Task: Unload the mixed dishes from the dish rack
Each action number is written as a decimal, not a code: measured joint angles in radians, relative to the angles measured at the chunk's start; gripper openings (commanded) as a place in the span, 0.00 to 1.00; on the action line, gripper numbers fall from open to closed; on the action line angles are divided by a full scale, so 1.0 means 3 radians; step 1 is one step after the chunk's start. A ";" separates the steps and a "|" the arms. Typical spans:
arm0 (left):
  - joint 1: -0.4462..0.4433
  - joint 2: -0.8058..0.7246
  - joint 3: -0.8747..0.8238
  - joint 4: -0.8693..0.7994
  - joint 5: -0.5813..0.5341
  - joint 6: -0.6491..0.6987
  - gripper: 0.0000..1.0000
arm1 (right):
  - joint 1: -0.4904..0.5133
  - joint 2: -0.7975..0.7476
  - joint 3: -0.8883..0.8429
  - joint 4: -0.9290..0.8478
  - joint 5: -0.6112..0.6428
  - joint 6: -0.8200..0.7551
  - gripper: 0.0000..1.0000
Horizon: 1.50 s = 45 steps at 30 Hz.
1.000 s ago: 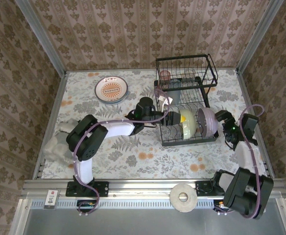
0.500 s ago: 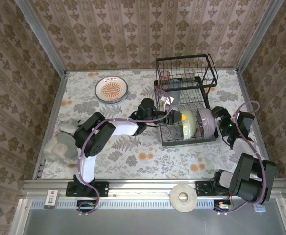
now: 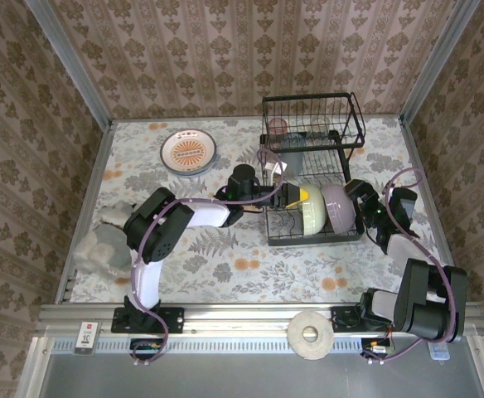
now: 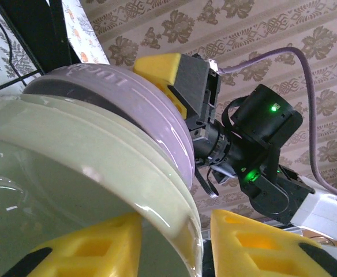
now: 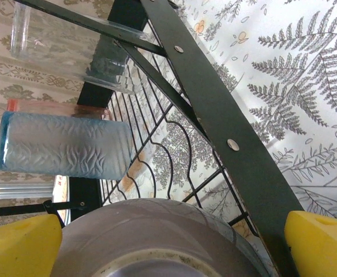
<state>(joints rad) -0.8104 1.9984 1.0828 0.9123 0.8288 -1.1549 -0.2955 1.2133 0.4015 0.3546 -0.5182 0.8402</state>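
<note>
Bowls overhead: cream-green bowl (image 3: 312,211) and lilac bowl (image 3: 340,207) stand on edge in the dish rack (image 3: 312,108). Left wrist: left gripper (image 4: 177,225) straddles the cream-green rim, probably slick and breakable; pinch unclear. Right wrist: right gripper (image 5: 169,239) spread around lilac bowl (image 5: 145,222).

Overhead, the light is soft and even across the table (image 3: 225,257), with only faint shadows and a slight bend toward the corners. On my left wrist feed the cream-green bowl (image 4: 70,167) sits so close that it blurs, with small white glints on its glaze, while the wallpaper (image 4: 157,34) stays sharp. The right wrist feed is bright, and the blue tumbler (image 5: 64,144) looks a bit soft.
</note>
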 measured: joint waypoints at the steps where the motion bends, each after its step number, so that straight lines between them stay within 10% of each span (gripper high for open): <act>1: 0.0001 0.0000 0.0000 -0.0003 0.0006 -0.0009 0.30 | 0.0001 -0.0033 0.0000 -0.0041 0.0008 -0.0003 1.00; 14: 0.0001 0.0061 0.0058 0.0057 0.0183 -0.0322 0.00 | 0.0017 -0.0343 0.0013 -0.0482 0.0126 -0.0103 1.00; 28: 0.0034 0.0189 0.0062 0.0406 0.0375 -0.0586 0.00 | 0.0034 -0.1024 0.0292 -0.1508 0.0548 -0.0431 1.00; 45: 0.0072 0.0448 0.0186 0.0908 0.0779 -0.0674 0.00 | 0.0034 -0.0760 0.0324 -0.1312 0.0409 -0.0432 1.00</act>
<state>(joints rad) -0.7887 2.1326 1.1385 1.1847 1.0626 -1.3571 -0.2852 0.9852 0.4988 -0.0391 -0.3954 0.7105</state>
